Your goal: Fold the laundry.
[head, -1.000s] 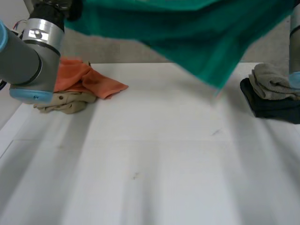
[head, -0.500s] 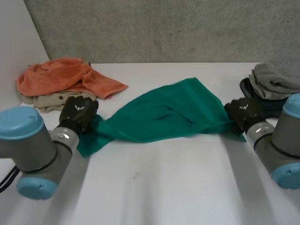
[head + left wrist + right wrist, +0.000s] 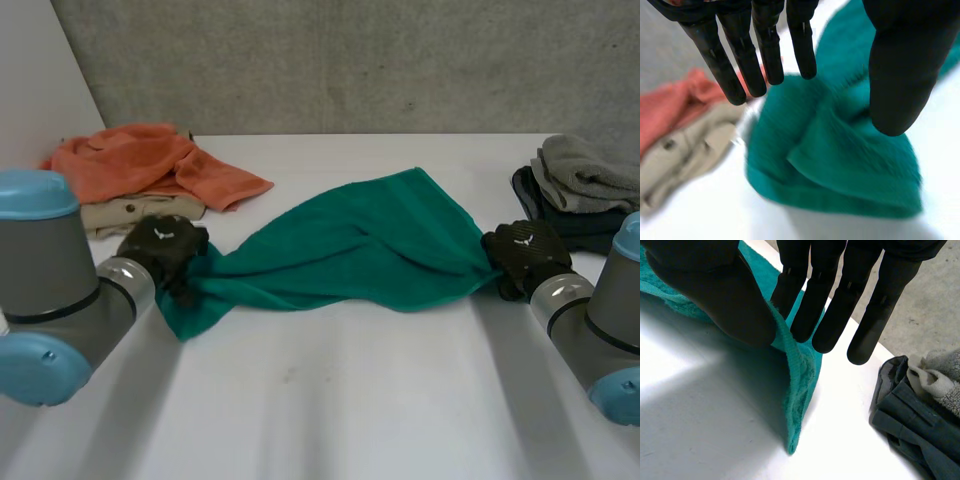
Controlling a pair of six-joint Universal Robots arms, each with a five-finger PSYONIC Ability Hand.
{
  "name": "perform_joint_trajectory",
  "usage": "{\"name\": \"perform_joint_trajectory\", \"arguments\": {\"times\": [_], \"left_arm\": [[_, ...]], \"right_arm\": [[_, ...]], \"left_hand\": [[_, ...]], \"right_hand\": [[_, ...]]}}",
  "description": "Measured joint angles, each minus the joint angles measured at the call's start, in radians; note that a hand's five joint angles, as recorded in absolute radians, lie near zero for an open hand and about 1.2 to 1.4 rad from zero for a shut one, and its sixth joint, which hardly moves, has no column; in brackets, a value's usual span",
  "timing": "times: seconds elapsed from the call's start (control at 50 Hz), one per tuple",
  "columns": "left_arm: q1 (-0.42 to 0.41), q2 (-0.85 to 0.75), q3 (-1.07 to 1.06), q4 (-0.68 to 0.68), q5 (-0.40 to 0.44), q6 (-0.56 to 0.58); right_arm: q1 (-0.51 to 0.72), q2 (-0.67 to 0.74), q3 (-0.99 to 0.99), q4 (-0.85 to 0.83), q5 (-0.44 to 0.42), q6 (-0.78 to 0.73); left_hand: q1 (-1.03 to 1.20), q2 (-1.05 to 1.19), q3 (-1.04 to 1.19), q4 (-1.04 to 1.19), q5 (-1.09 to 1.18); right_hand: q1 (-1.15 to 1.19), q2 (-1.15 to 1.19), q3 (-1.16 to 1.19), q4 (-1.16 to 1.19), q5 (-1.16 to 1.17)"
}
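I see a white table [image 3: 350,400]. A green towel [image 3: 350,245] lies crumpled across its middle, running from 9 o'clock to 3 o'clock, widest toward 1 o'clock. At 10 o'clock, near the far corner, an orange cloth [image 3: 130,160] is heaped up, one flap spread on the tabletop toward the centre, with a beige garment [image 3: 130,212] underneath it. At 2 o'clock, by the edge, a dark folded garment [image 3: 528,190] rests on the table with a grey towel [image 3: 590,170] on top.
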State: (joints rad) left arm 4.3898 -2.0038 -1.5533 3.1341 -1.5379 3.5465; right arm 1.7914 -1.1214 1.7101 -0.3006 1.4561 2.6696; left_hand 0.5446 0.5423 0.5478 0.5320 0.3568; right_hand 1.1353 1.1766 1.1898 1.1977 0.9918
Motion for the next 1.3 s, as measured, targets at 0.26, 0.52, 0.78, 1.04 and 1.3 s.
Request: {"name": "perform_joint_trajectory", "arguments": {"times": [0.26, 0.52, 0.78, 1.04, 1.3], "left_arm": [[0.023, -0.146, 0.151, -0.090, 0.000, -0.033], [0.018, 0.327, 0.177, -0.199, 0.018, -0.125], [0.044, 0.445, 0.184, -0.376, 0.082, -0.049], [0.026, -0.020, 0.321, 0.011, 0.061, 0.121], [-0.012, -0.148, 0.702, 0.570, -0.011, -0.093]], "right_arm": [[-0.008, -0.012, -0.016, 0.028, -0.003, -0.027], [-0.008, -0.352, -0.286, 0.424, 0.002, -0.280], [-0.023, -0.365, -0.530, 0.730, -0.013, -0.342], [-0.011, 0.041, -0.644, 0.669, 0.045, -0.366], [0.009, 0.072, -0.855, -0.025, 0.180, -0.064]], "left_hand": [[0.612, 0.651, 0.641, 0.665, 0.627], [0.612, 0.653, 0.644, 0.665, 0.627], [0.612, 0.654, 0.644, 0.666, 0.627], [0.612, 0.655, 0.646, 0.670, 0.627], [0.612, 0.656, 0.646, 0.670, 0.627]], "right_hand": [[0.000, 0.000, 0.000, 0.000, 0.000], [0.000, 0.000, 0.000, 0.000, 0.000], [0.000, 0.000, 0.000, 0.000, 0.000], [0.000, 0.000, 0.000, 0.000, 0.000], [0.000, 0.000, 0.000, 0.000, 0.000]]}}
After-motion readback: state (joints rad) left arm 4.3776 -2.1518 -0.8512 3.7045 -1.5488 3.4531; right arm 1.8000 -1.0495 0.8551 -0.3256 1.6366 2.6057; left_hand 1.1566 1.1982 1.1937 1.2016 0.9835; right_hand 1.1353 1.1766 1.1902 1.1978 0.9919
